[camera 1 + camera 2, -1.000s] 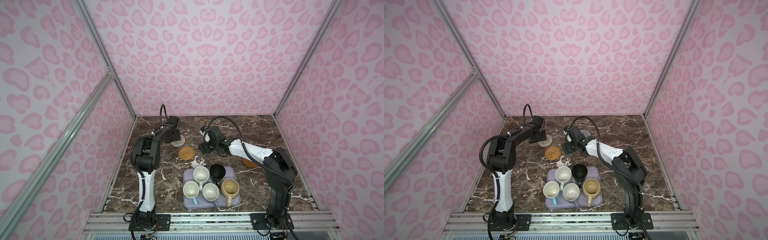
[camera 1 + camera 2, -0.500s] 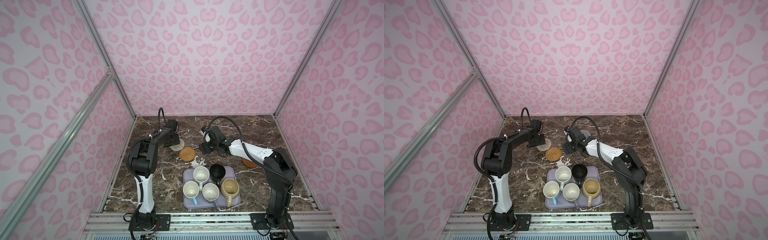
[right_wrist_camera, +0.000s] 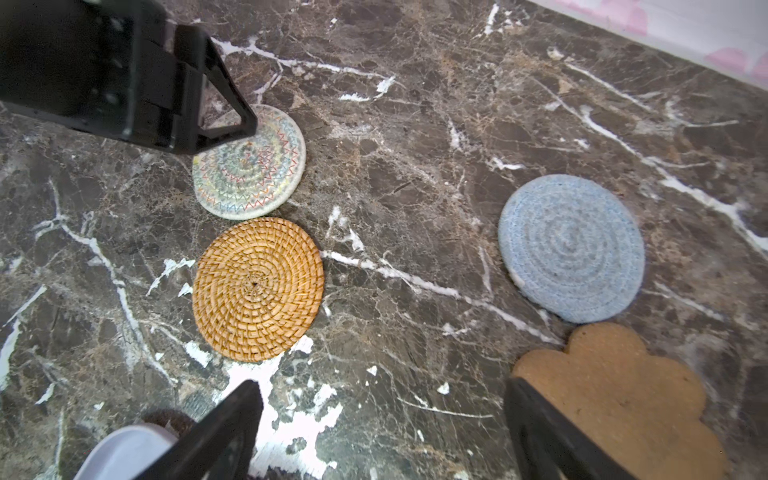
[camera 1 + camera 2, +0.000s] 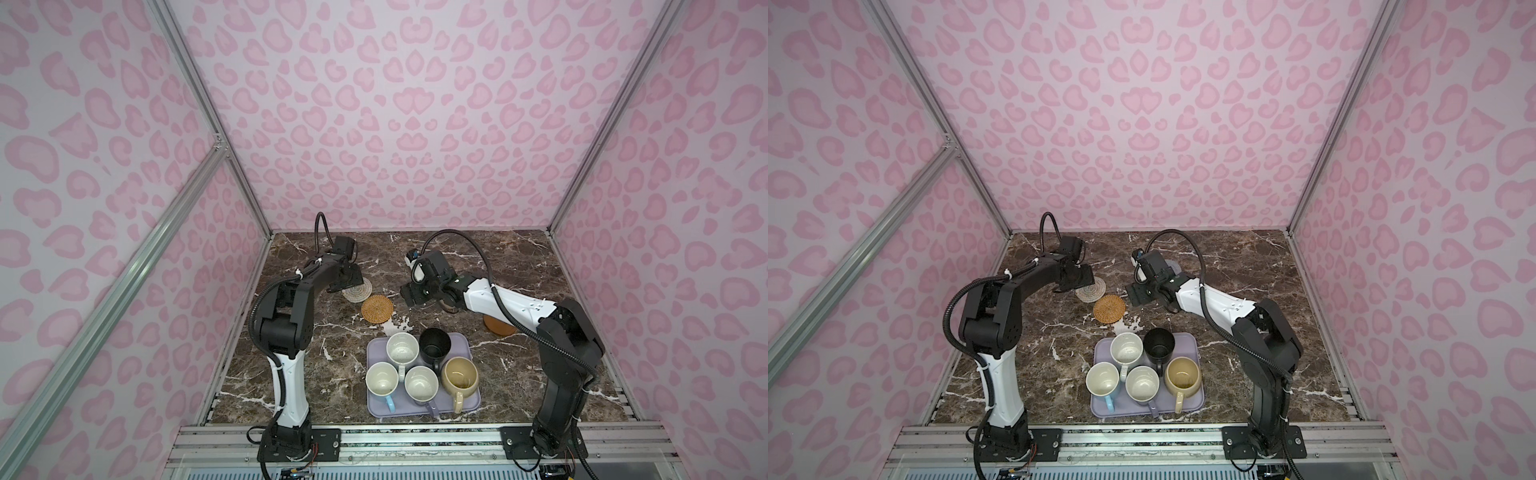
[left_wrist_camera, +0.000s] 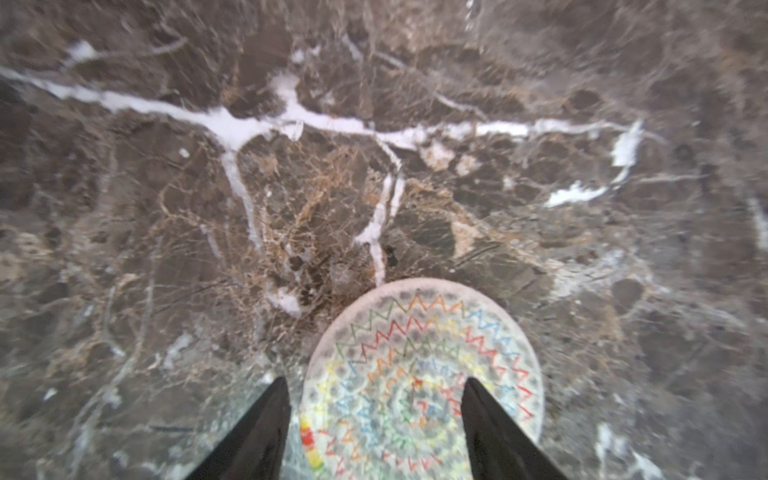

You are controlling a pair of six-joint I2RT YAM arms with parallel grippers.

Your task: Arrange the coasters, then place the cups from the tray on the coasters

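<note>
My left gripper stands open just above the white woven coaster, which lies flat on the marble beside the orange rattan coaster. My right gripper hangs open over bare marble, between the rattan coaster and the tan flower coaster. The grey-blue coaster lies just beyond the flower one. The brown disc coaster is half hidden under the right arm. The lavender tray holds the white, black, light blue, lavender-grey and beige cups.
Pink patterned walls with metal posts close the marble table on three sides. The tray sits near the front rail. In a top view the left gripper is a little left of the table's middle.
The left gripper brought the white woven coaster a little toward the front, beside the rattan one, and opened its jaws. The right gripper has barely moved.
</note>
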